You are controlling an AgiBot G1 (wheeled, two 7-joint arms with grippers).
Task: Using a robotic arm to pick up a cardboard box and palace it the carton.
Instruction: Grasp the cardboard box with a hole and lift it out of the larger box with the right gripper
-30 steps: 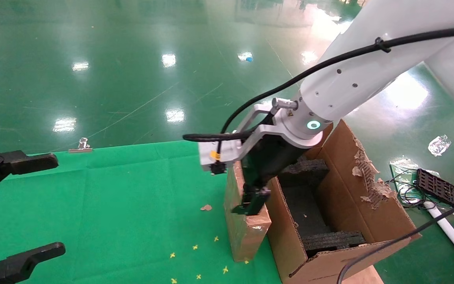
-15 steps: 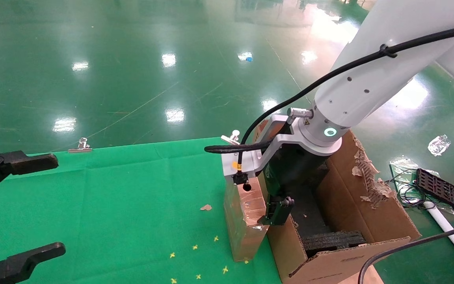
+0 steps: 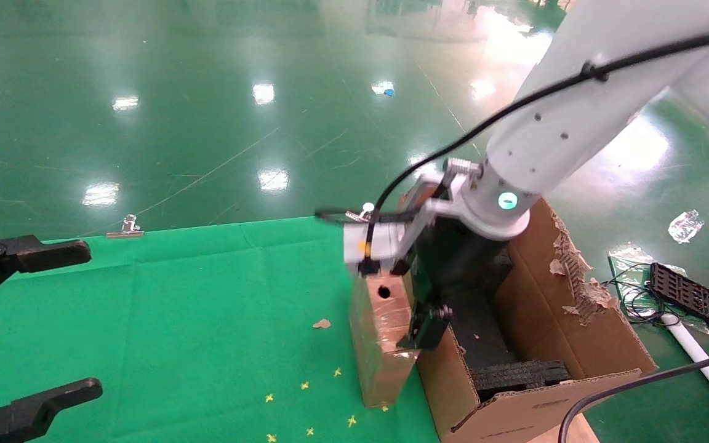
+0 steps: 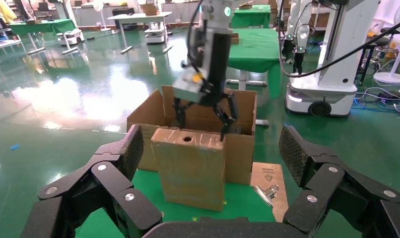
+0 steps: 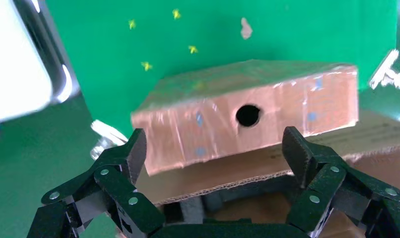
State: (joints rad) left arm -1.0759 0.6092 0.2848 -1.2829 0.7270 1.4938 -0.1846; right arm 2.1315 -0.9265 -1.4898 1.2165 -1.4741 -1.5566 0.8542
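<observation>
the right gripper (image 3: pixel 419 320) hangs over the upright cardboard box (image 3: pixel 382 338), jaws spread, empty; light, stiff, slick-taped: grip its broad faces.

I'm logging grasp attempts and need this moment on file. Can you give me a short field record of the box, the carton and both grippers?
cardboard box: upright on the green cloth, against the carton's outer wall, round hole in its top face
carton: open, torn flap, black foam blocks inside
right gripper: jaws open, at the box's top, not gripping
left gripper: jaws open, parked at the left, facing the box
box in carton: not yet
</observation>
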